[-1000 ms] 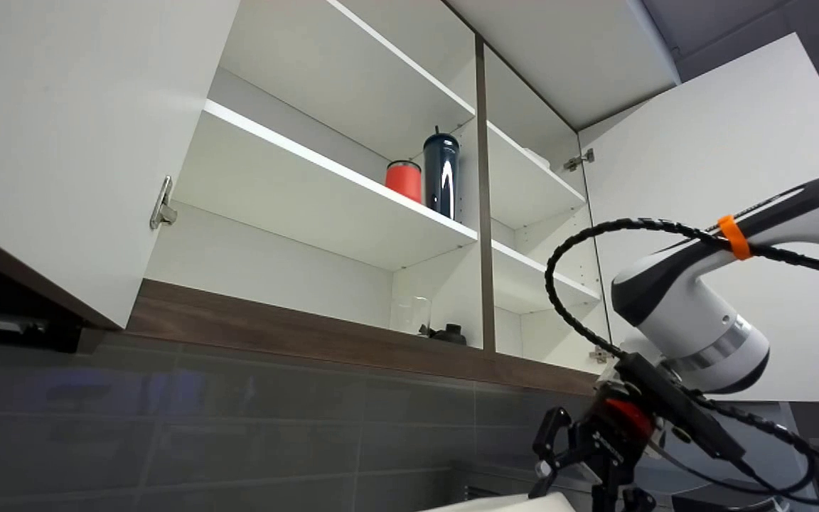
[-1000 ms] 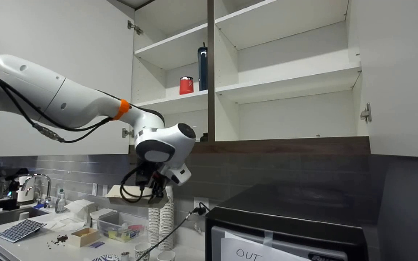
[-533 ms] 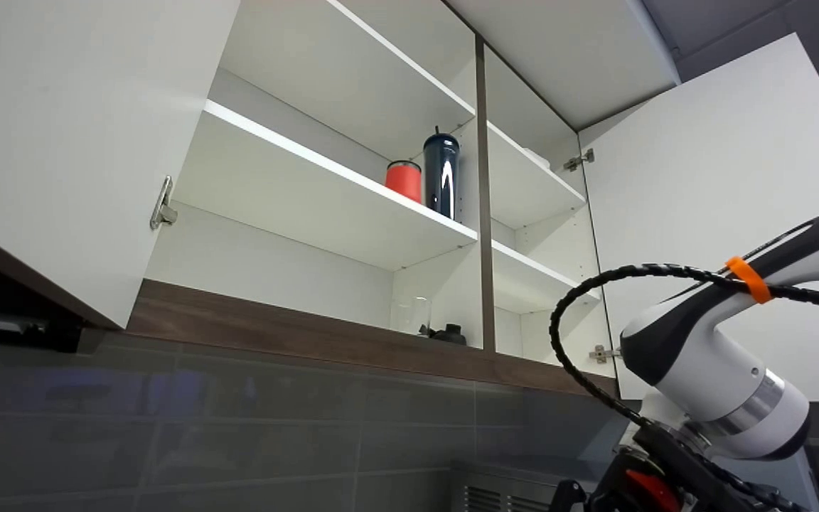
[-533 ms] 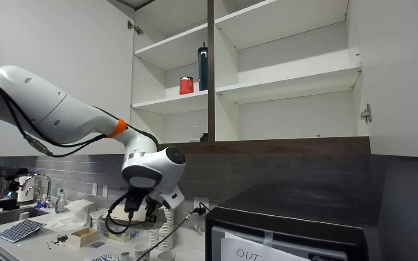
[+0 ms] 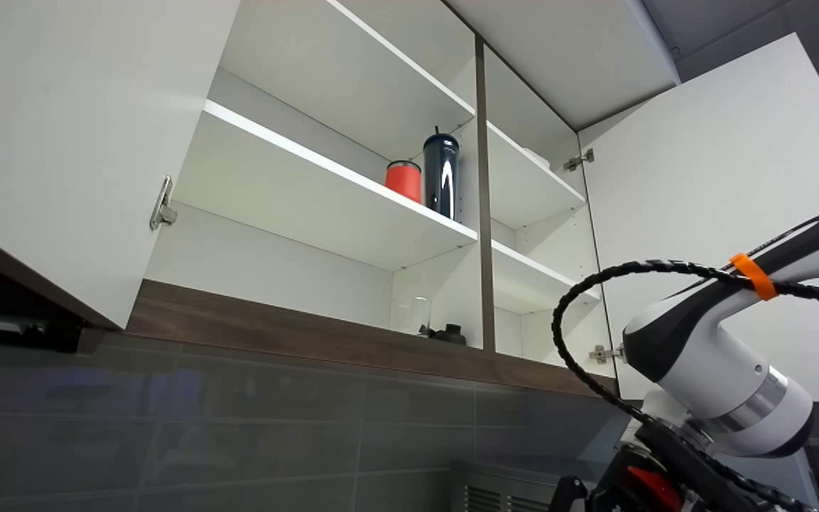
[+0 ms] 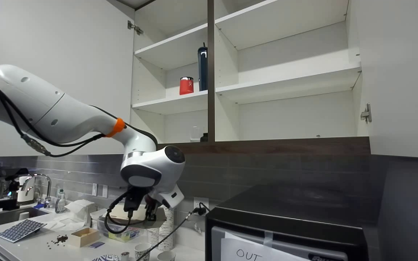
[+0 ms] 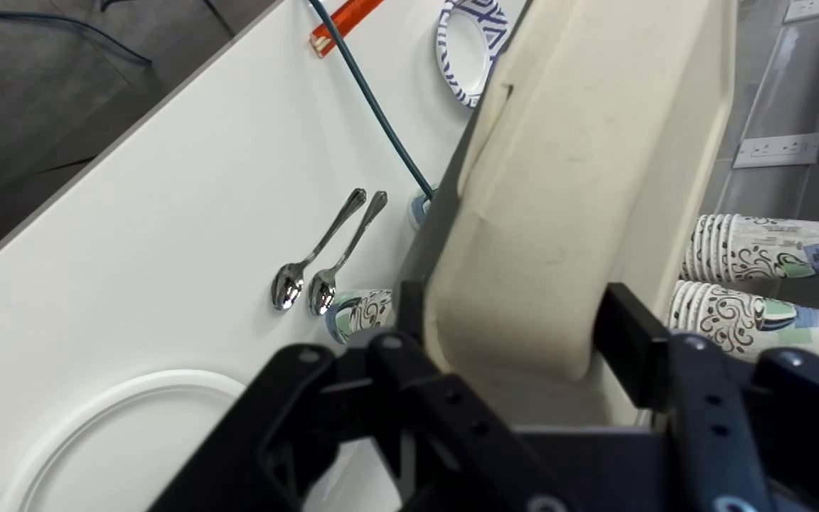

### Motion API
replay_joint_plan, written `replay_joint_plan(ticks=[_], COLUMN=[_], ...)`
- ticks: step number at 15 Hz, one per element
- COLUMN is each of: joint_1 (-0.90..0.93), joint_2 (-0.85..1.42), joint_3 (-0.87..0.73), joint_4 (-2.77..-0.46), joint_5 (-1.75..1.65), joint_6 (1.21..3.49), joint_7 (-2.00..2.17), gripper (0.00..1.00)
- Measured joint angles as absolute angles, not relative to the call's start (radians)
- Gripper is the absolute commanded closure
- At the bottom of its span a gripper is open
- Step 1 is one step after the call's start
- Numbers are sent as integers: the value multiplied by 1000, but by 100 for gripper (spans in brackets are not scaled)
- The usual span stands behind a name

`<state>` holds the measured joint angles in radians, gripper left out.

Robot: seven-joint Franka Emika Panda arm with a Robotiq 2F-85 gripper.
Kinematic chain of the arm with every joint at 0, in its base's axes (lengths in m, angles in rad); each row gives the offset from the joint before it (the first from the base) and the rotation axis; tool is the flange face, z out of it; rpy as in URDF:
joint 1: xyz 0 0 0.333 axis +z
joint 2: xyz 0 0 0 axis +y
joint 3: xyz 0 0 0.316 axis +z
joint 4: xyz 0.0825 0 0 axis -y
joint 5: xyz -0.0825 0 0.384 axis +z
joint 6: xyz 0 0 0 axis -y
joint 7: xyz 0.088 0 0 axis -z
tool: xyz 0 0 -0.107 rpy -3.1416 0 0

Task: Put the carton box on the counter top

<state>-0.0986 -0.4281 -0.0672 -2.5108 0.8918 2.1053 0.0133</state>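
Wrist view: black 2-finger gripper (image 7: pixel 520 323) comes in from the near edge, fingers well apart, gripping a wide off-white carton box (image 7: pixel 566 178) with rounded corners. Left finger lies against the box's left side; contact of the right finger hard to tell. White counter top (image 7: pixel 168 235) below. On it, left of the box: 2 silver metal spoons (image 7: pixel 287 284), side by side; at near left, a round white rimmed dish (image 7: pixel 125 448), cut by the frame. Far: white paper plate (image 7: pixel 466 53) with blue pattern. Right: 2 stacks of scroll-patterned paper cups (image 7: pixel 758 245).

In an exterior view, white-and-grey robot arm (image 6: pixel 74 116) reaches in from the left. Box held in the air above the counter top, partly hidden by the gripper; clear plastic bin (image 6: pixel 102 225) beyond it. At right, black boxy appliance (image 6: pixel 285 214), white paper sheet (image 6: pixel 259 250) lettered "OUT" taped to its front.

In an exterior view, clear tumbler (image 5: pixel 411 314) at the bottom of the open white cabinet (image 5: pixel 267 270); gripper cut by the lower edge, finger spread not readable from there.

In both exterior views, small red cup (image 5: pixel 404 183) just left of a tall dark-blue bottle (image 5: pixel 441 174), both upright on a white shelf (image 5: pixel 324 206).
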Motion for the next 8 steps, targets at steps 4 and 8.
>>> replay_joint_plan(ticks=[4, 8], joint_1=[-91, -79], joint_2=[-426, -425], joint_3=[-73, -95], joint_4=[-2537, -2621], joint_5=[916, 1020], joint_6=[2118, 2145], joint_7=[-99, -297], gripper=[62, 62])
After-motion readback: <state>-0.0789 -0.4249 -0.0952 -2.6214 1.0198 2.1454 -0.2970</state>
